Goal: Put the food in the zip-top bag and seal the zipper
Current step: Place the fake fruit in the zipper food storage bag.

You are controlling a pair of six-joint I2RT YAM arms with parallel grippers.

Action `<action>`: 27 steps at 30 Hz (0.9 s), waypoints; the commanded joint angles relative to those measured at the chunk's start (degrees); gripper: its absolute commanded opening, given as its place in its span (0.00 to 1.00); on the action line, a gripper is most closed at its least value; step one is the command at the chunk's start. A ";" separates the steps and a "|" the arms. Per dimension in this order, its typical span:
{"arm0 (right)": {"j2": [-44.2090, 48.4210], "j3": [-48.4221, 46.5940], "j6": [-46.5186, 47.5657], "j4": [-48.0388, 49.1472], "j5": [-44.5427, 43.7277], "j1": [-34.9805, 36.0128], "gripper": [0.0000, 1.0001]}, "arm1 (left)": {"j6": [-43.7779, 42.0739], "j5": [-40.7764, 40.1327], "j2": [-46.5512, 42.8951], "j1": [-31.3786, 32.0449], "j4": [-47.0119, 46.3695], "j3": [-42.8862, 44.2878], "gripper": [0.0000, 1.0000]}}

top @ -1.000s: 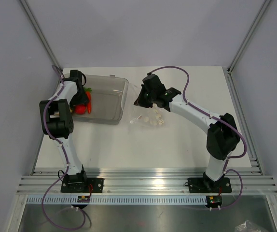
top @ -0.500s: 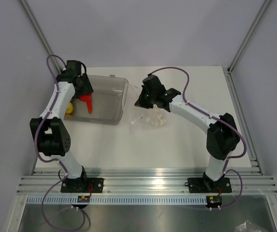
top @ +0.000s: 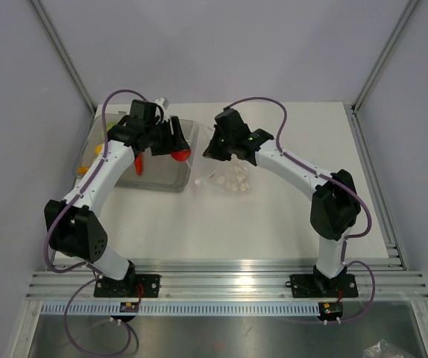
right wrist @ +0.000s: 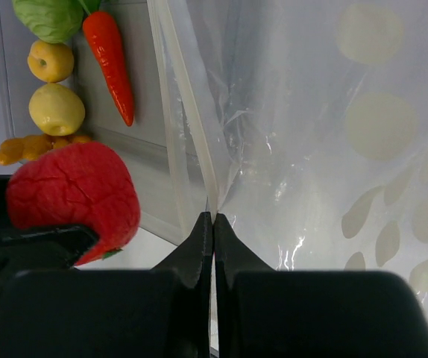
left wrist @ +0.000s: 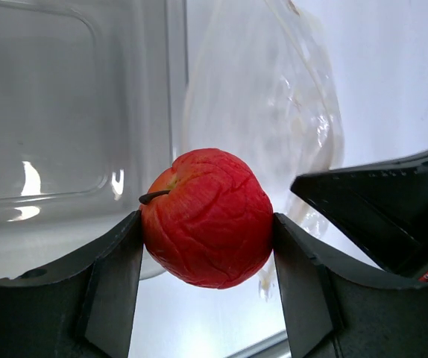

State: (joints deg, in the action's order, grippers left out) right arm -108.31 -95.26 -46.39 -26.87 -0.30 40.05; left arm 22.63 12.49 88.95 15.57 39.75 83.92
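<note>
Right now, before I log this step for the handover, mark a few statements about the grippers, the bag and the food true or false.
1. The left gripper is shut on the red piece. True.
2. The right gripper is open, clear of the zip-top bag. False: it pinches the bag's mouth edge at the zipper.
3. The carrot is inside the bag. False: it lies in the grey bin.
4. The red piece is outside the bag. True.

Red apple point(left wrist: 206, 218), orange carrot point(right wrist: 109, 63), white-dotted clear bag point(right wrist: 333, 149).
</note>
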 commanded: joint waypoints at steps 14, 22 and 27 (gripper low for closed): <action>3.19 1.66 -4.94 4.46 7.59 -0.24 0.00 | 4.61 7.46 6.40 2.71 -7.49 0.28 0.48; 6.45 5.00 -7.22 5.69 6.10 -0.15 0.00 | -2.14 8.08 7.65 3.24 1.89 7.64 0.99; 6.45 5.35 -6.78 5.25 5.04 -0.15 0.00 | -5.84 3.16 4.49 2.19 7.18 12.49 0.99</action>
State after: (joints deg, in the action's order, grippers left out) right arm -104.73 -89.97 -52.53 -23.79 6.37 39.97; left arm 20.45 18.09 97.43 18.41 43.51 92.23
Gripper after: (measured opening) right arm 0.010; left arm 0.988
